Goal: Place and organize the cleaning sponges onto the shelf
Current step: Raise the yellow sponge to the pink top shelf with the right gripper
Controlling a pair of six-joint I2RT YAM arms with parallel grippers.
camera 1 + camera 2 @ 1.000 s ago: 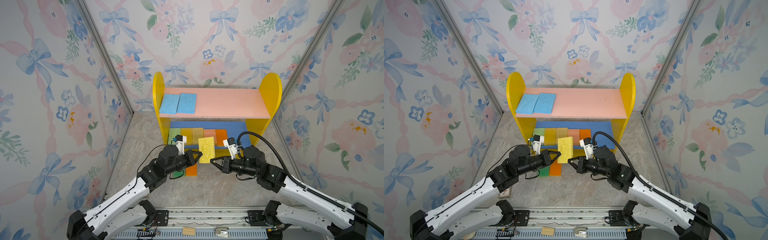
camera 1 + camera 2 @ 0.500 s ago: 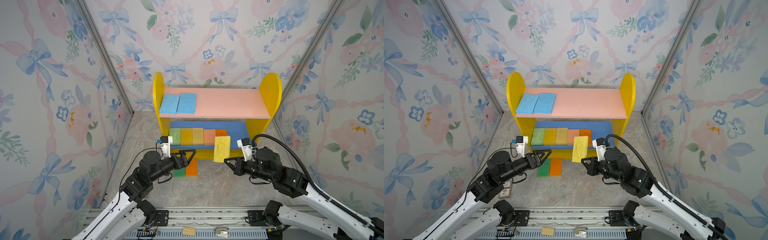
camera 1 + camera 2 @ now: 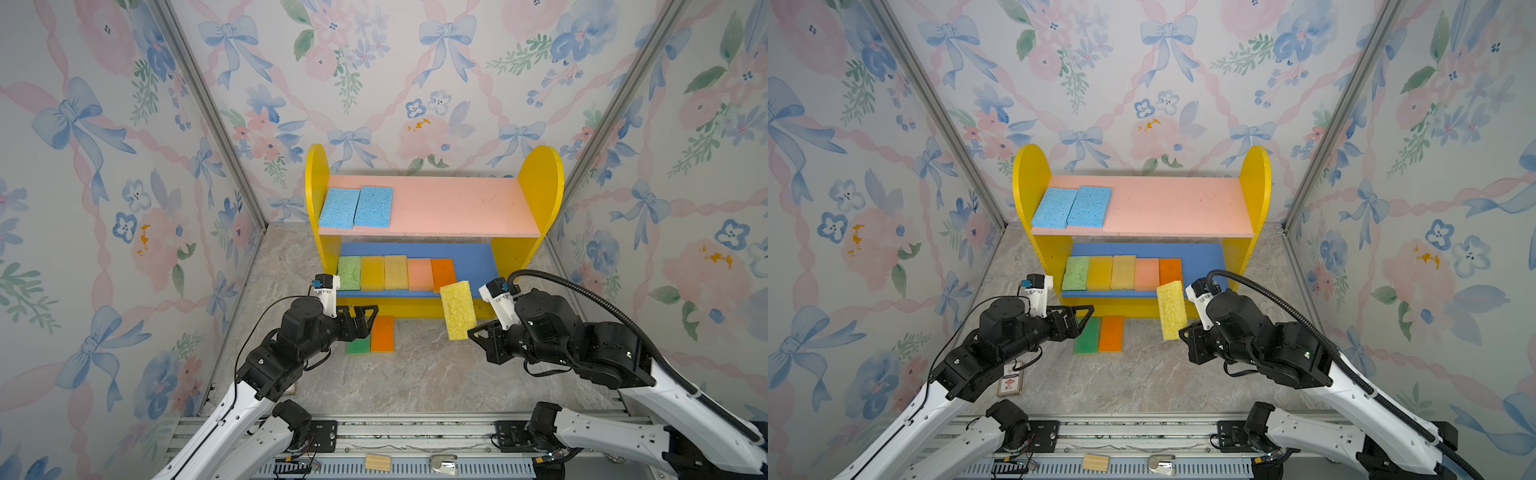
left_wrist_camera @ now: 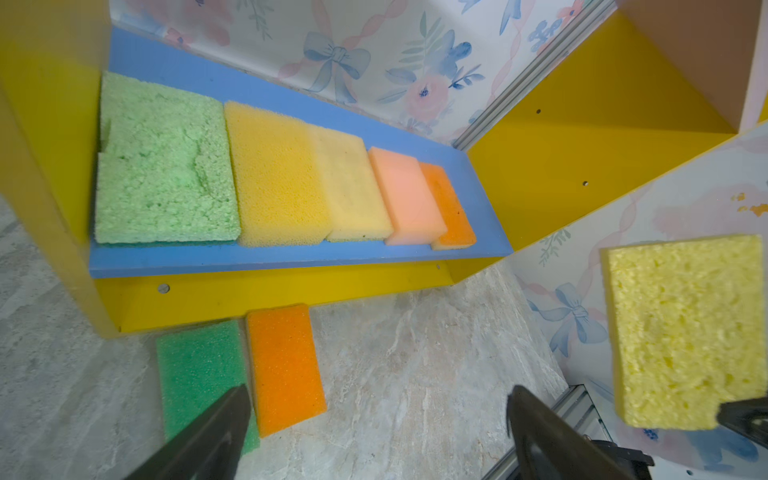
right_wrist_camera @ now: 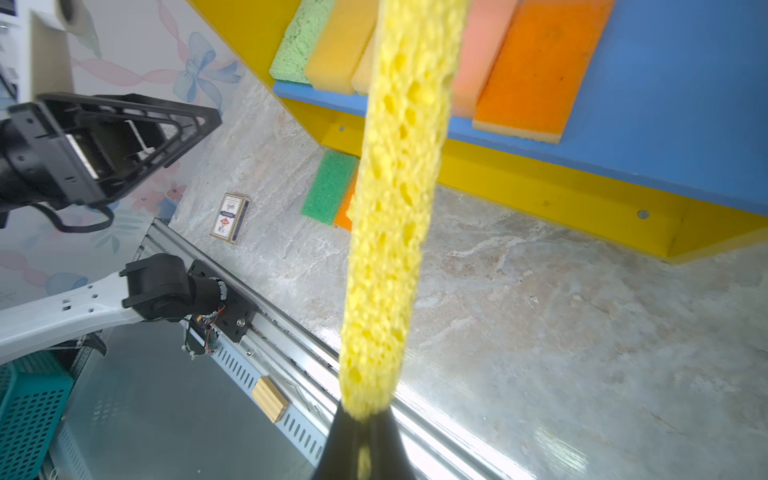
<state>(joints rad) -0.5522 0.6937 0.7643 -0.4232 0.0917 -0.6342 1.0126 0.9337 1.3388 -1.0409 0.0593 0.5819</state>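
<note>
In both top views the pink upper board (image 3: 457, 208) hides none of the blue lower board (image 3: 473, 262). The yellow sponge (image 3: 457, 309) covers the near right corner of the shelved orange sponge (image 3: 443, 272). In a top view the left gripper (image 3: 369, 322) masks the far end of the dark green sponge (image 3: 358, 345) on the tabletop (image 3: 415, 374). The label on a small printed box (image 3: 1010, 378) is too small to read.

In the right wrist view the yellow sponge, seen edge-on, hides most of the loose orange sponge (image 5: 343, 214) and of the pale yellow sponge (image 5: 361, 79) on the shelf. The right fingers (image 5: 365, 440) are blurred and cropped there. In the left wrist view the picture's edge cuts off the yellow sponge and both left fingers (image 4: 208, 436).
</note>
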